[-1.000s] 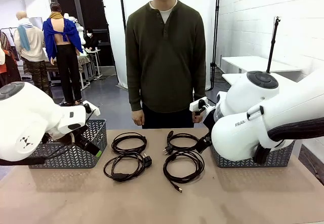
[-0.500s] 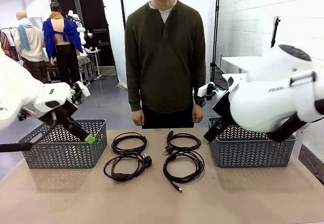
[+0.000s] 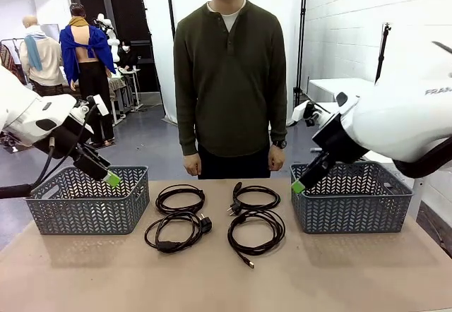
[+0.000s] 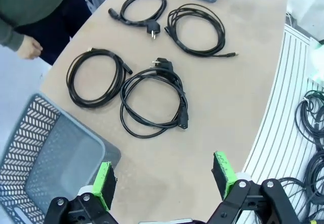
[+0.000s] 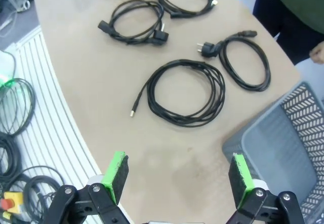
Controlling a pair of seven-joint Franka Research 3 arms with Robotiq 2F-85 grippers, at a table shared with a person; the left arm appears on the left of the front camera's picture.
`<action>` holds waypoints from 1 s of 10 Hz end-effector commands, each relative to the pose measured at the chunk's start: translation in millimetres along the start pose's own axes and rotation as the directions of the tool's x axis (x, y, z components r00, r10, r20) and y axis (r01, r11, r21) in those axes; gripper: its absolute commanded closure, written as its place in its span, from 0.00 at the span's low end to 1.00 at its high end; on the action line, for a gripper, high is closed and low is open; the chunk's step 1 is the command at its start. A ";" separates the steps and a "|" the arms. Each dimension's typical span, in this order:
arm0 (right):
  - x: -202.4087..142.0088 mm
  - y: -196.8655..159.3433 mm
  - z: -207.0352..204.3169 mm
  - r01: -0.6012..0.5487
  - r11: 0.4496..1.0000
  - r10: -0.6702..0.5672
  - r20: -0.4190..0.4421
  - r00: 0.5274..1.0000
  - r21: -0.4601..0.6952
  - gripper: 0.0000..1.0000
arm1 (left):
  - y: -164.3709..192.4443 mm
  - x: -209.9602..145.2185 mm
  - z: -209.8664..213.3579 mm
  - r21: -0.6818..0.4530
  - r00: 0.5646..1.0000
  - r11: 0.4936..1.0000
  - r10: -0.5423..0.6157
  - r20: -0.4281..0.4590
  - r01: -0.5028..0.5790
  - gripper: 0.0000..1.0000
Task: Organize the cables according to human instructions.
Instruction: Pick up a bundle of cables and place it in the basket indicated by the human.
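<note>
Since the earlier frames both arms have swung up and outward; the four cables [image 3: 231, 233] lie where they did. Your left gripper [image 3: 111, 178] now hangs near the right end of the left basket [image 3: 49, 213]. In the left wrist view its jaws stand wide apart, with nothing between the green pads [image 4: 105, 183]. Your right gripper [image 3: 299, 186] hovers at the left rim of the right basket [image 3: 367, 217]. The right wrist view shows its jaws likewise spread and empty.

The cables rest on the table [image 3: 212, 284] between the two baskets, two coils deep and two across, all clear of either gripper:
- The far-left coil [image 3: 180, 187] and far-right coil [image 3: 258, 187] lie nearest the person [image 3: 229, 79].
- The near-left coil [image 3: 150, 233] carries a chunky plug [image 3: 205, 222] on its right side.
- The near-right coil [image 3: 256, 252] trails a thin connector end toward you.

Only bare table lies between each gripper and the coils. The person stands at the far edge, directly behind the coils, hands hanging at table height. Spare cords lie on the ribbed surface beside the table in both wrist views.
</note>
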State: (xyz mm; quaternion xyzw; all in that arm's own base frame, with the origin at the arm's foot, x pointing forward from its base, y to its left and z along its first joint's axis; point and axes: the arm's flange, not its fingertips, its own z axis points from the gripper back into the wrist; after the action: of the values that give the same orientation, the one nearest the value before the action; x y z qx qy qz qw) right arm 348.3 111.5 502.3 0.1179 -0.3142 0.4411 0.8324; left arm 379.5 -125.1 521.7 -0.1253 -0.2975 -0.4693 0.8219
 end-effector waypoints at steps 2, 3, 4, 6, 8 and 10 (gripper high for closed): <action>-34.8 15.4 11.8 -0.023 0.999 0.019 0.087 0.996 0.039 0.00 | 9.4 -3.0 -0.9 -0.035 0.997 0.998 -0.058 0.059 0.060 0.00; -34.7 15.0 12.3 -0.020 0.999 0.016 0.087 0.996 0.045 0.00 | 10.5 -3.2 -1.7 -0.033 0.996 0.998 -0.050 0.068 0.053 0.00; -33.0 14.6 11.4 -0.017 0.999 0.013 0.084 0.996 0.048 0.00 | 12.8 -1.3 -2.0 -0.034 0.996 0.998 -0.042 0.080 0.044 0.00; -1.0 -2.6 23.1 0.009 1.000 -0.009 0.058 0.998 0.014 0.00 | 3.1 -1.1 1.4 -0.025 0.998 0.999 -0.040 0.048 0.041 0.00; -1.0 -2.6 23.1 0.009 1.000 -0.009 0.058 0.998 0.014 0.00 | 3.1 -1.1 1.4 -0.025 0.998 0.999 -0.040 0.048 0.041 0.00; -1.0 -2.6 23.1 0.009 1.000 -0.009 0.058 0.998 0.014 0.00 | 3.1 -1.1 1.4 -0.025 0.998 0.999 -0.040 0.048 0.041 0.00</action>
State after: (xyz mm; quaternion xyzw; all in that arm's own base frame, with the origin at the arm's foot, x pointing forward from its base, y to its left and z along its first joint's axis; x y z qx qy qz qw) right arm 339.9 97.8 520.1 0.1337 -0.3341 0.4345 0.8257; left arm 380.7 -124.8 525.0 -0.1374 -0.3143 -0.4834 0.8054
